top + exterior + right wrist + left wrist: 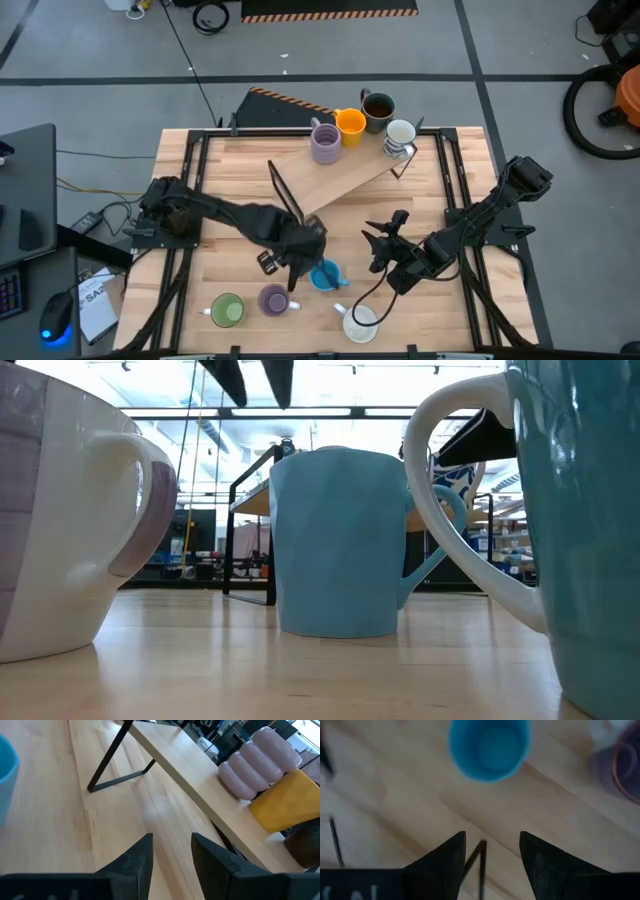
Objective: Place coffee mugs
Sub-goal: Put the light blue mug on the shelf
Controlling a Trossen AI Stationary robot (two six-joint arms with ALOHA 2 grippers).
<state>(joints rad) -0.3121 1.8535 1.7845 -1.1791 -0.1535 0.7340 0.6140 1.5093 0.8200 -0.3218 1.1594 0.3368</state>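
4 mugs already stand in a row on the raised wooden shelf (pixel 345 175) at the far side of the surface (pixel 230 240): purple mug (pixel 325 143), orange mug (pixel 350 125), dark mug (pixel 378 108), white mug (pixel 400 135). 4 remain down on the surface near the front edge: blue mug (pixel 325 273), green mug (pixel 227 310), second purple mug (pixel 274 299), second white mug (pixel 360 322). Left claw (pixel 292 262) hovers just beside the blue mug, fingers spread and empty; its wrist view looks straight down on the mug's open mouth, upright (a good stance for coming down over the rim or wall). Judgement: second purple mug is the next pick, since the claw is close to it and nothing is gripped yet. Right claw (pixel 385 240) hangs over bare wood between the shelf and the front mugs, fingers part-way apart with nothing between them, pointing toward the shelf; likely kept clear so the left arm has room. Shelf is tilted in plan across the surface, with free board left of the purple mug; that looks the natural spot for the next mug.
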